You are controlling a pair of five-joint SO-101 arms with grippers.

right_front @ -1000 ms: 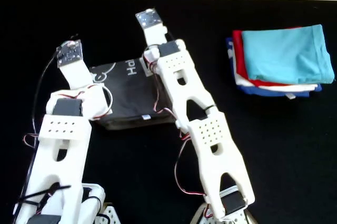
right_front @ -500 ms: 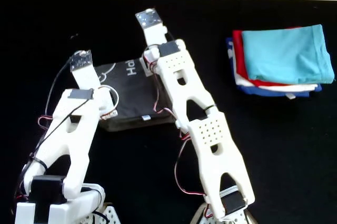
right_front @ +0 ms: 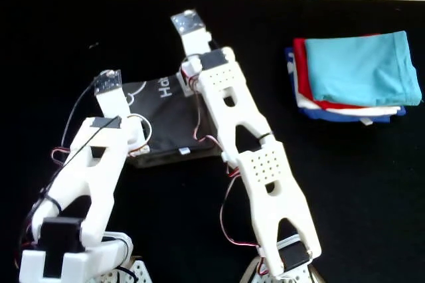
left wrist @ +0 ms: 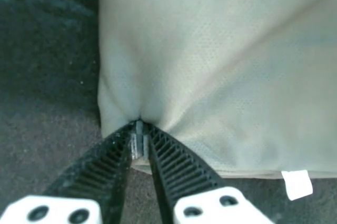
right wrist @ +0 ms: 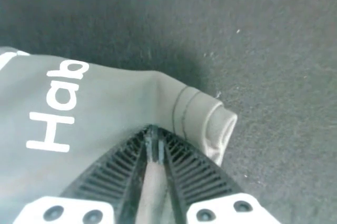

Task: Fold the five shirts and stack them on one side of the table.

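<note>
Black shirt (right_front: 166,120): lay folded on the black table (right_front: 332,190) between the two arms, left of the middle in the high view, with white lettering (right wrist: 55,108) on its upper face
Left gripper (left wrist: 138,129): clenched on the black shirt's edge close to one corner, with the cloth puckering into creases where the closed tips bit into it
White tag (left wrist: 297,183): stuck out from that same edge of the black shirt, some way along from the left gripper
Right gripper (right wrist: 152,132): pinched tight on a corner of the black shirt beside the lettering, with a rolled hem (right wrist: 218,126) bulging just past the tips
Left arm (right_front: 93,163): stood over the near left part of the black shirt
Right arm (right_front: 232,123): stretched over the black shirt's right side towards its far corner
Stack of folded shirts (right_front: 352,90): sat at the right side of the table, well apart from the black shirt and both arms
Turquoise shirt (right_front: 362,67): lay on top of the stack, with red, white and blue layers showing beneath it along the left and near edges
</note>
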